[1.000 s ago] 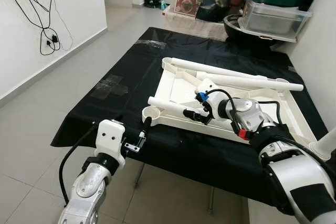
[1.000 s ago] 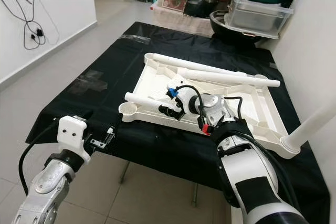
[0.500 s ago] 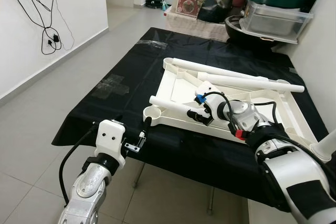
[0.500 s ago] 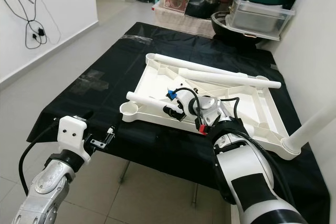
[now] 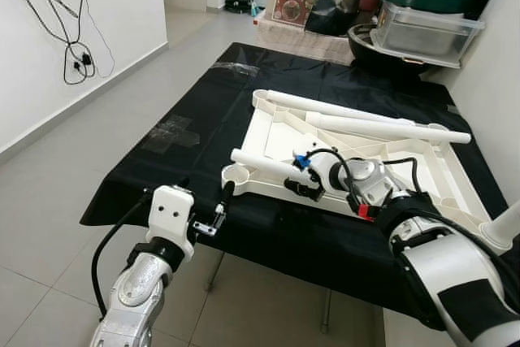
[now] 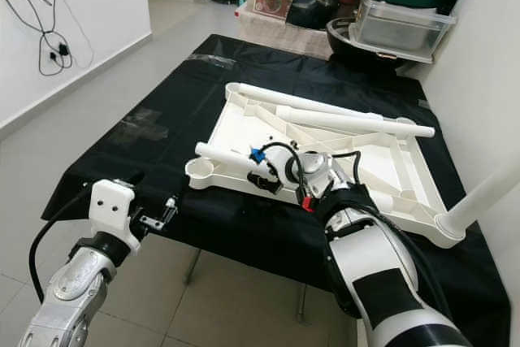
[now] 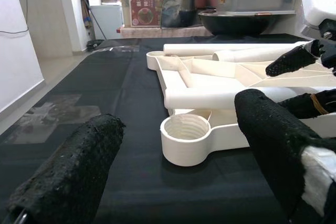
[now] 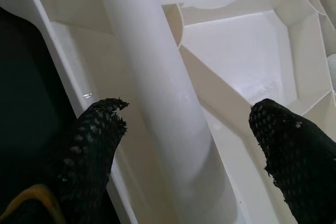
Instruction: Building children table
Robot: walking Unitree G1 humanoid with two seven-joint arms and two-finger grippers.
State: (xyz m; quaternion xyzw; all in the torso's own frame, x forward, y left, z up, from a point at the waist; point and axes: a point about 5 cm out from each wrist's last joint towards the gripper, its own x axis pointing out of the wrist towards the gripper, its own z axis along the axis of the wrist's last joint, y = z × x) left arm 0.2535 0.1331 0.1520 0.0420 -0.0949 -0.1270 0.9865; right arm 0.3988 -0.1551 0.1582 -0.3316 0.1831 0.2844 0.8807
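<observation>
A white children's table top (image 5: 370, 156) lies upside down on a black-covered table (image 5: 187, 160). One white leg tube (image 5: 262, 163) rests across its near left corner, beside a round leg socket (image 5: 236, 175). Two more tubes (image 5: 382, 126) lie along the far side, and a fourth (image 5: 505, 223) sticks up at the right edge. My right gripper (image 5: 302, 185) is open, with one finger (image 8: 97, 140) on each side of the near tube (image 8: 157, 87). My left gripper (image 7: 178, 116) is open, low at the table's front edge, facing the socket (image 7: 184, 136) from a short way off.
A dark wok (image 5: 390, 46), a clear lidded box (image 5: 426, 26) under a green lid and cartons crowd the table's far end. A white wall with hanging cables (image 5: 73, 54) is on the left, above tiled floor (image 5: 49, 225). Bare black cloth lies left of the table top.
My right gripper has dropped a little and turned slightly and now straddles the near leg tube. The left arm has stayed put.
</observation>
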